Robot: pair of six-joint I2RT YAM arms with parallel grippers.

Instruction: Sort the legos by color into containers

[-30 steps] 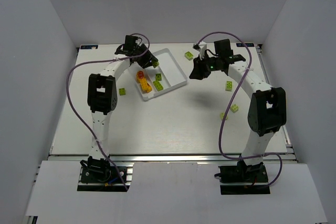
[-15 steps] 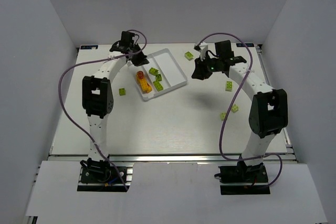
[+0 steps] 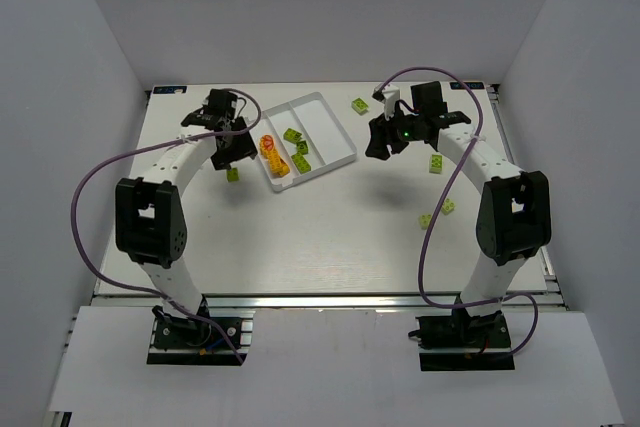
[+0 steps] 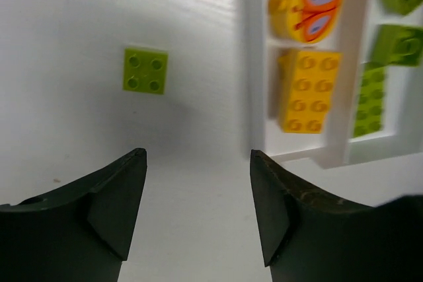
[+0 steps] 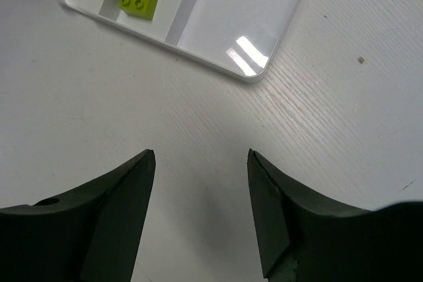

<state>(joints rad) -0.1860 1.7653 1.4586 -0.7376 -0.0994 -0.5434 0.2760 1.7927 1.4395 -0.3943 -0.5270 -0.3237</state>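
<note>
The white tray [image 3: 340, 152] lies at the back centre. Its left compartment holds orange-yellow bricks [image 3: 273, 155], its middle one lime green bricks [image 3: 298, 147], and its right one is bare. My left gripper [image 3: 231, 154] is open and empty, just left of the tray and above a loose green 2x2 brick [image 3: 232, 175]. In the left wrist view that brick [image 4: 145, 70] lies ahead of the open fingers [image 4: 197, 156], with the tray wall [image 4: 253, 64] and a yellow brick [image 4: 303, 90] to the right. My right gripper [image 3: 378, 145] is open and empty, right of the tray; its wrist view [image 5: 200, 153] shows the tray corner [image 5: 254, 74].
Loose green bricks lie behind the tray [image 3: 359, 105], at the right [image 3: 437, 165], and two nearer on the right [image 3: 448, 207] [image 3: 425, 220]. White walls enclose the table on three sides. Purple cables loop from both arms.
My left gripper has moved from over the tray to the left and nearer, to above the loose green brick. A green brick now shows where it hovered. The right gripper barely shifted.
</note>
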